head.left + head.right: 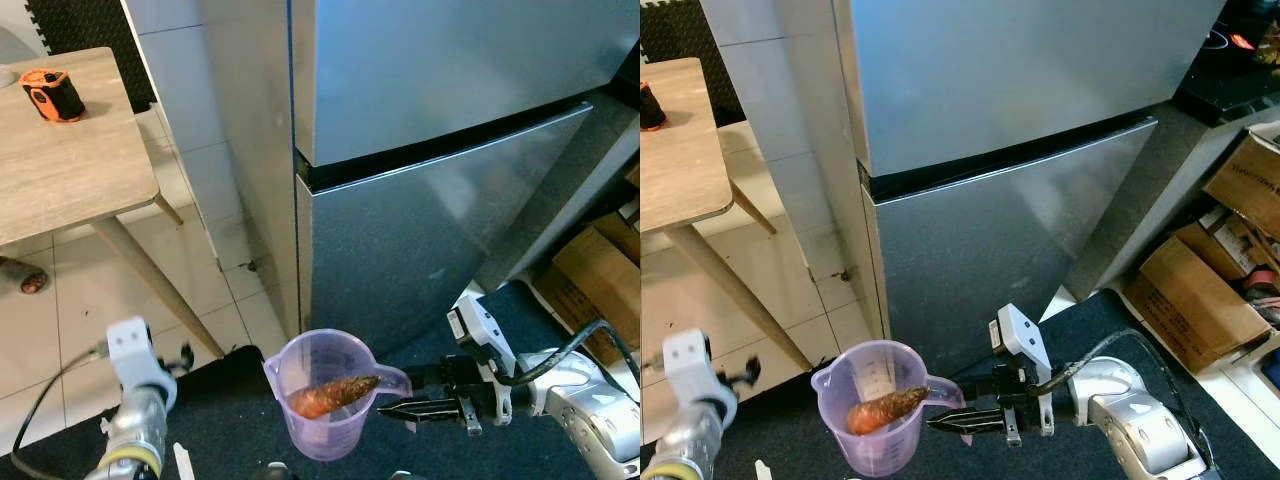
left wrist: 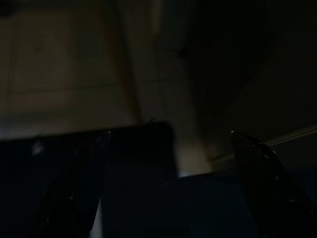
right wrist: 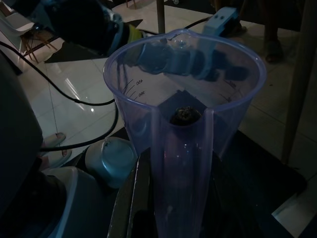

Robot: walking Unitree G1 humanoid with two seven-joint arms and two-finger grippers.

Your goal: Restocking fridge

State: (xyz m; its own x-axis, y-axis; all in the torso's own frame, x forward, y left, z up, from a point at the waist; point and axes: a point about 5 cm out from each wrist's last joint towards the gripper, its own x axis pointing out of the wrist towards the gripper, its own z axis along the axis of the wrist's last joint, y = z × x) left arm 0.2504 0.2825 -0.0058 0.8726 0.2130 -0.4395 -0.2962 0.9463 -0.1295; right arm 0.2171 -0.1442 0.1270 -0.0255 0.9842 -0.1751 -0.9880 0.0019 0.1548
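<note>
The purple measuring jug sits lowest in the head views, nearest the camera, upright in front of the closed fridge, with a carrot lying slantwise inside it, tip toward the handle. The right gripper reaches in from the right, its two black fingers clasped on the jug's handle; the right wrist view looks along the handle between them.

The silver fridge fills the upper middle, both doors shut, a dark seam between the upper door and the lower one. To its left stands a wooden table on a pale tiled floor. Cardboard boxes sit to the right of the fridge. The left gripper hangs low at the left, apart from the jug; its fingers show in the dark left wrist view spread apart, holding nothing. An orange tape measure rests on the table.
</note>
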